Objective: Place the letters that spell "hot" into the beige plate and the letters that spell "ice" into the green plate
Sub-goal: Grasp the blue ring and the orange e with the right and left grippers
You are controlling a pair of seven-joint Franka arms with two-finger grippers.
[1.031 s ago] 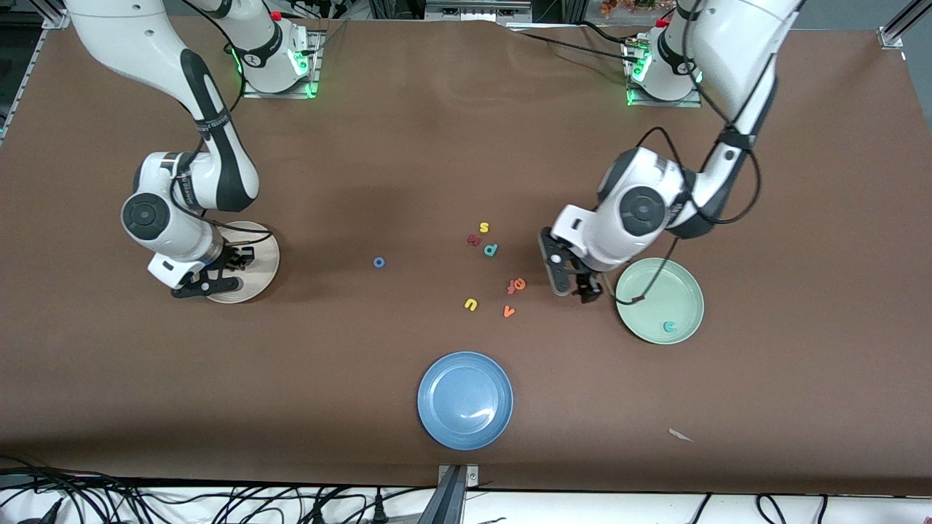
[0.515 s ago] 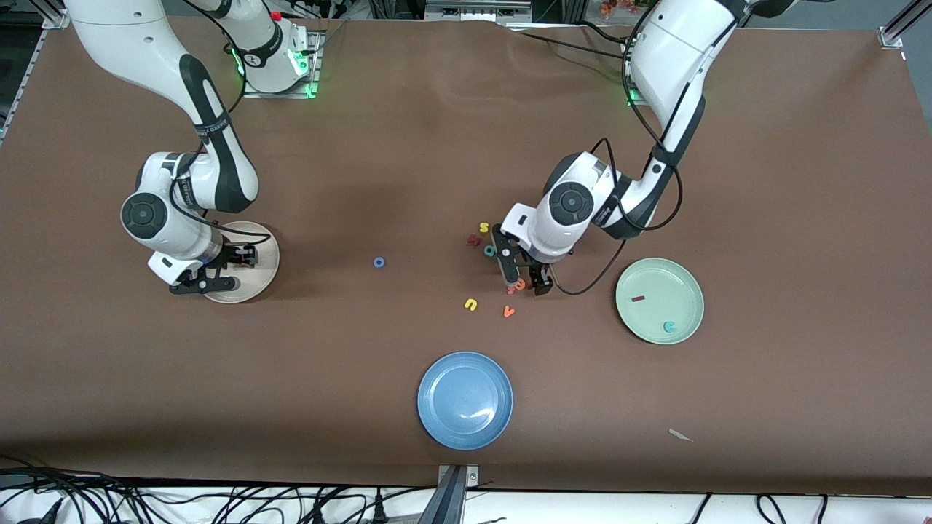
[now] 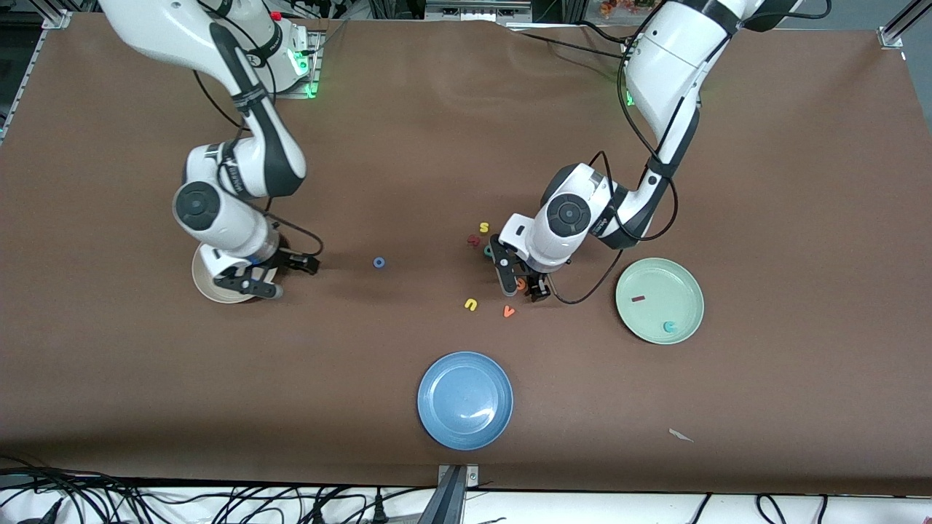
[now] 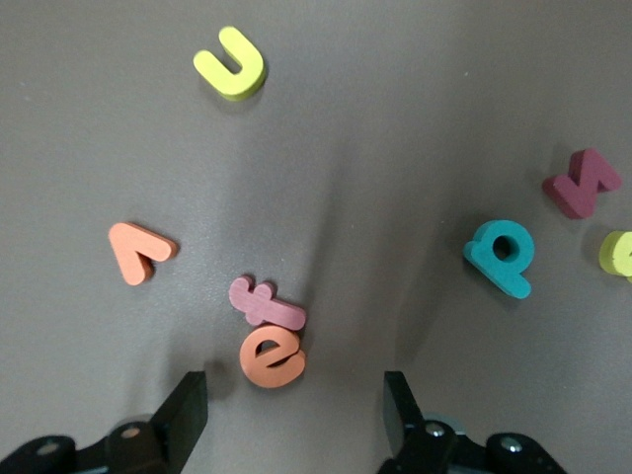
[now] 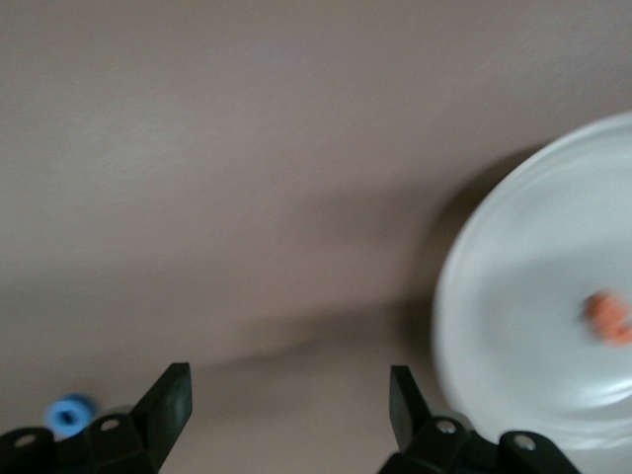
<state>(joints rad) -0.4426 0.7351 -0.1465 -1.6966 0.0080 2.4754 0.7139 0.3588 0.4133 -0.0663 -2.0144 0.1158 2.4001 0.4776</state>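
Observation:
My left gripper (image 3: pixel 524 286) (image 4: pixel 293 415) hangs open low over the letter cluster at mid-table, its jaws either side of the orange e (image 4: pixel 272 357), which touches a pink f (image 4: pixel 265 302). The green plate (image 3: pixel 684 280) holds the dark red i (image 3: pixel 638 298) and the teal c (image 3: pixel 669 327). Beside the beige plate (image 3: pixel 207 290) (image 5: pixel 513 296), my right gripper (image 3: pixel 280 275) (image 5: pixel 286 405) is open and holds nothing. An orange t (image 5: pixel 607 316) lies in that plate. On the table between the grippers sits the blue o (image 3: pixel 378 262) (image 5: pixel 69 415).
Around the e lie a yellow u (image 3: pixel 470 304) (image 4: pixel 230 63), an orange v (image 3: pixel 508 311) (image 4: pixel 138 252), a teal p (image 4: pixel 502 257), a dark red bent letter (image 3: pixel 474 239) and a yellow s (image 3: pixel 483 227). A blue plate (image 3: pixel 464 399) sits near the front edge.
My right gripper opened and moved off the beige plate toward the blue o. My left gripper travelled from beside the green plate to the letter cluster and settled over the orange e.

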